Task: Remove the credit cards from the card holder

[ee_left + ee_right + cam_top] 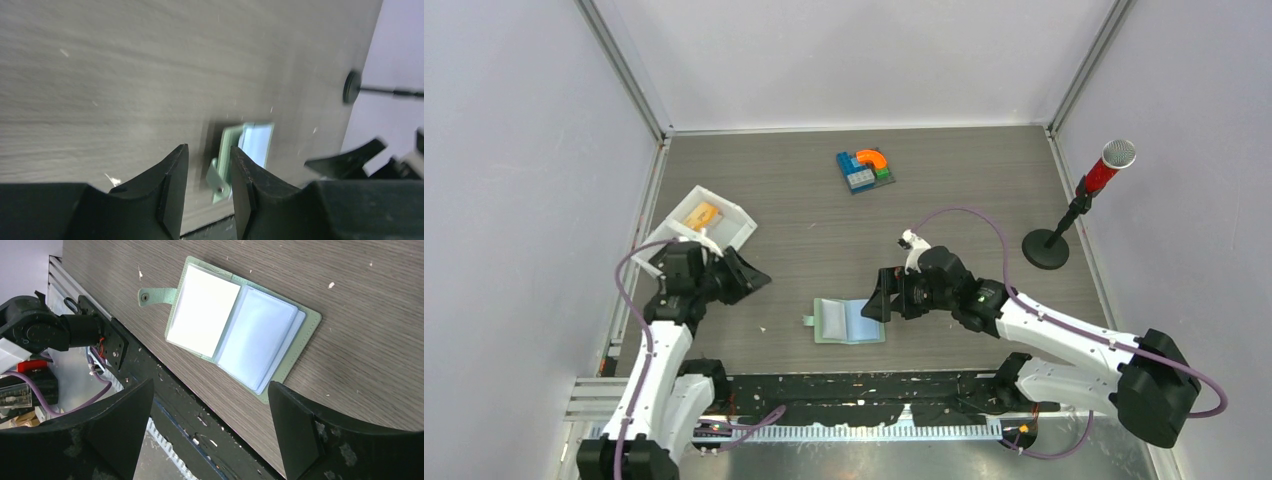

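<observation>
The card holder (849, 321) lay open and flat on the table (984, 190), near the front edge, with its closure tab pointing toward the left arm's side. The right gripper (879, 298) hung just beside the holder's right edge, with its fingers spread wide and nothing between them. From the right wrist, the open holder (235, 325) sat on the table ahead of the gap between those fingers (209, 390). Its pale sleeve pages faced up, too bright with glare to tell whether cards sat in them.

The left gripper (746, 277) hovered well apart from the holder, to its left and farther back. Its fingers were parted by a narrow gap and held nothing. Through that gap (209, 160) the left wrist saw the holder (245, 142) some way off.

Just behind the left gripper stood a white tray (736, 228), with an orange card (701, 213) lying in one compartment.
</observation>
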Robot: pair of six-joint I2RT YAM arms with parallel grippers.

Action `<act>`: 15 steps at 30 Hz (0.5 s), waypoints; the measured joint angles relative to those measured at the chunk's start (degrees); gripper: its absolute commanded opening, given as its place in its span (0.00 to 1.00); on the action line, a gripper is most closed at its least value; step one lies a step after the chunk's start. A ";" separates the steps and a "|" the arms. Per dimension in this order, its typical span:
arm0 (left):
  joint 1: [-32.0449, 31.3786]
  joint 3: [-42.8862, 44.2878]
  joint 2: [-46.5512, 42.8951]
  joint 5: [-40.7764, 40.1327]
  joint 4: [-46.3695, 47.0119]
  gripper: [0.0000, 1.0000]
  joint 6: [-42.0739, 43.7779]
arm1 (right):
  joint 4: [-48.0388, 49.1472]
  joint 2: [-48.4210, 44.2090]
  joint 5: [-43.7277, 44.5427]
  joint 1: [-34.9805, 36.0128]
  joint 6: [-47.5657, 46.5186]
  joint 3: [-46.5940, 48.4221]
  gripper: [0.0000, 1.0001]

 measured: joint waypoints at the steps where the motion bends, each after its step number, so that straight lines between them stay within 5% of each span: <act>1: -2.60 -1.68 -0.81 0.24 0.17 0.39 -0.50 | 0.00 0.07 0.13 0.00 0.26 -0.17 0.91; 5: -11.02 -7.21 -1.66 0.46 1.84 0.41 -2.62 | -0.02 0.33 1.11 0.00 1.57 -0.35 0.90; 15: -17.62 -13.94 5.27 2.82 14.05 0.45 -7.02 | 0.09 3.69 3.56 1.05 3.54 -0.17 0.80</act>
